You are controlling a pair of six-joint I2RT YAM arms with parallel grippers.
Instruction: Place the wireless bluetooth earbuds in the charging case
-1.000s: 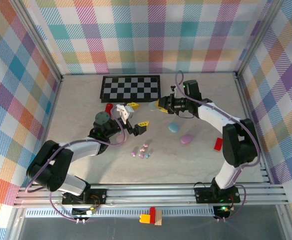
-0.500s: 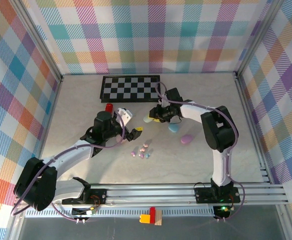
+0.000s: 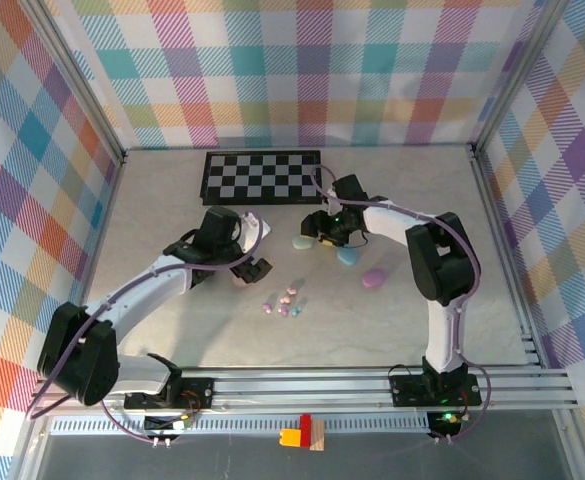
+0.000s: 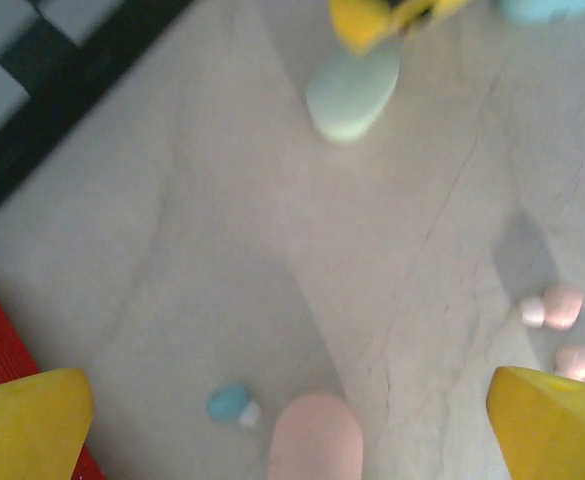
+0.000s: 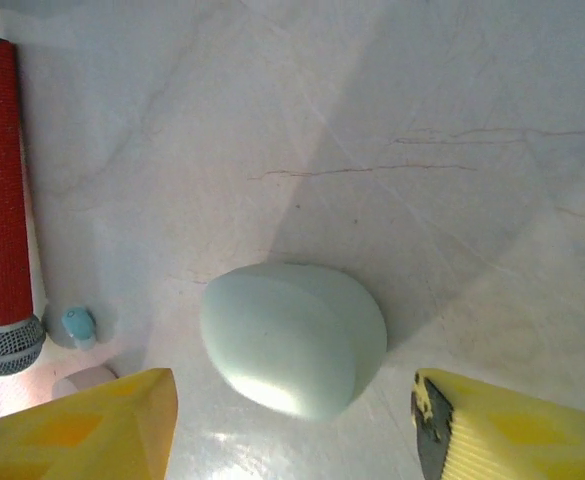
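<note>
Cases, four: pink case (image 4: pixel 315 440), mint case (image 5: pixel 292 340), blue case (image 3: pixel 348 256), lilac case (image 3: pixel 374 278). The left gripper (image 4: pixel 292 425) hangs wide open and empty over the pink case, with one blue earbud (image 4: pixel 230 403) just beside it. About five earbuds (image 3: pixel 287 303) lie clustered on the table (image 3: pixel 162 200). The right gripper (image 5: pixel 292 420) flanks the mint case, jaws apart and holding nothing.

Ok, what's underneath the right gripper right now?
A pale green pebble-shaped case lies on the table beneath the right gripper, between its spread fingers, not gripped. Its shell looks closed, so whatever is inside cannot be seen.
</note>
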